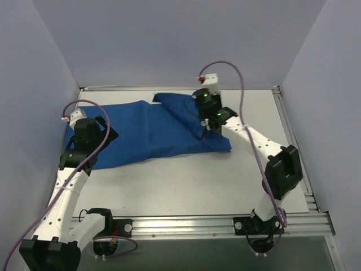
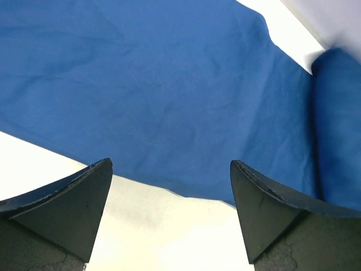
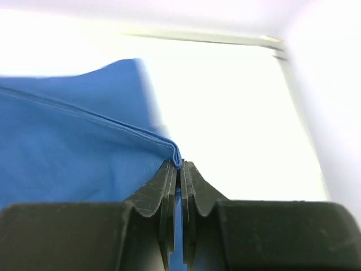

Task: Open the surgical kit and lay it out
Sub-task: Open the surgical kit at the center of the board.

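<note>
Blue cloth wrap (image 1: 146,135) lies bunched on the table (image 1: 186,180), right gripper (image 3: 180,167) clamped on just its hem, left gripper (image 2: 170,169) wide open over it. Thin pinch might slip or drag the whole bundle.

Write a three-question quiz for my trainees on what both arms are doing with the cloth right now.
1. True or false: the jaws of the left arm are closed on the blue cloth wrap.
2. Multiple choice: what do the jaws of the right arm grip?
A. a hemmed edge of the wrap
B. a pair of scissors
C. nothing
3. Short answer: can any metal instrument be seen in any view?

Key
1. False: they stand wide apart above the wrap's near edge.
2. A.
3. No, only the cloth shows.
</note>
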Robot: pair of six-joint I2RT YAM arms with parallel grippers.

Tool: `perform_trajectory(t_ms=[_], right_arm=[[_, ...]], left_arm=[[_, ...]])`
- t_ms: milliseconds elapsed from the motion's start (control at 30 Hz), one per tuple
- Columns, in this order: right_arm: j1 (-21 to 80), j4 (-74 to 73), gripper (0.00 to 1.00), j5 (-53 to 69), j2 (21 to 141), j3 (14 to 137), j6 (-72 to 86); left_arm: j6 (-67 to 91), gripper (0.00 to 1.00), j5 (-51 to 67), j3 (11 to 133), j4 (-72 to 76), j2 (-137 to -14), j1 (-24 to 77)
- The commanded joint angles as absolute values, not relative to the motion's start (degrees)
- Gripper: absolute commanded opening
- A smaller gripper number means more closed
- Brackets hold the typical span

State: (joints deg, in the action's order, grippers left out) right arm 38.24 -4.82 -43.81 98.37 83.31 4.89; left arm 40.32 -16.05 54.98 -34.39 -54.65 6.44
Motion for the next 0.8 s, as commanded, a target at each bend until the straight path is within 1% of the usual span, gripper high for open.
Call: perform_trajectory(t_ms=[0, 33, 67, 133, 167, 267, 300, 333, 400, 433, 467, 533, 600, 667, 700, 733, 767], right_arm=[[25.3, -8.8, 0.00, -47.2, 93.1, 80.4, 6.4], [21.6, -8.8, 0.00, -46.8, 91.6, 79.7, 6.6], [14.0, -8.5, 0.00, -46.3, 90.8, 78.8, 6.7], [6.1, -8.1, 0.00, -44.7, 89.2, 75.5, 7.7], [-1.6, -8.5, 0.00, -42.1, 89.0, 74.6, 8.5], [-9.9, -10.3, 0.00, -39.0, 90.0, 72.8, 12.2], [-13.2, -10.8, 0.04, -38.1, 90.7, 73.3, 13.9], [-14.1, -11.3, 0.36, -37.1, 92.3, 73.9, 15.0], [-13.5, -13.3, 0.61, -32.9, 94.2, 75.6, 15.5], [-12.5, -13.5, 0.83, -33.0, 94.5, 75.5, 16.0], [-11.4, -13.4, 0.88, -33.1, 94.4, 75.3, 16.2], [-7.6, -13.4, 0.92, -32.7, 92.9, 74.6, 16.3], [-4.5, -11.1, 0.92, -30.4, 91.2, 73.7, 16.1], [-2.6, -7.7, 0.91, -22.5, 90.9, 72.0, 18.5], [-2.5, -5.3, 0.86, -13.4, 91.0, 70.8, 19.5], [-0.8, 0.4, 0.85, -10.7, 91.1, 68.1, 20.0], [-0.4, 3.1, 0.84, -8.9, 91.5, 67.2, 20.5]], left_arm=[[40.3, 0.95, -11.2, 55.5, -30.2, -56.2, 6.4], [40.3, 0.95, -10.6, 55.5, -30.2, -56.5, 6.5], [40.2, 0.95, -9.9, 55.7, -30.3, -56.8, 6.5], [40.1, 0.94, -8.7, 56.0, -30.3, -57.4, 6.5], [40.1, 0.95, -8.4, 56.0, -30.2, -57.7, 6.5], [40.3, 0.95, -6.8, 55.8, -29.6, -58.6, 6.4], [40.4, 0.95, -6.4, 55.8, -29.5, -59.3, 6.4], [40.5, 0.94, -5.6, 56.2, -29.6, -59.8, 6.3], [40.5, 0.95, -5.2, 56.7, -29.8, -61.2, 6.3], [40.5, 0.94, -5.1, 56.8, -29.7, -61.4, 6.3], [40.3, 0.94, -5.0, 56.8, -29.4, -61.8, 6.3], [39.8, 0.94, -4.6, 57.5, -30.0, -63.7, 6.3], [39.5, 0.94, -5.2, 58.1, -31.0, -65.9, 6.3], [39.3, 0.94, -5.9, 58.2, -31.2, -67.5, 6.3], [39.0, 0.95, -6.0, 57.9, -30.8, -67.9, 6.3], [38.8, 0.98, -6.3, 57.8, -29.7, -68.5, 6.2], [37.9, 0.96, -7.3, 57.9, -29.3, -69.6, 6.2]])
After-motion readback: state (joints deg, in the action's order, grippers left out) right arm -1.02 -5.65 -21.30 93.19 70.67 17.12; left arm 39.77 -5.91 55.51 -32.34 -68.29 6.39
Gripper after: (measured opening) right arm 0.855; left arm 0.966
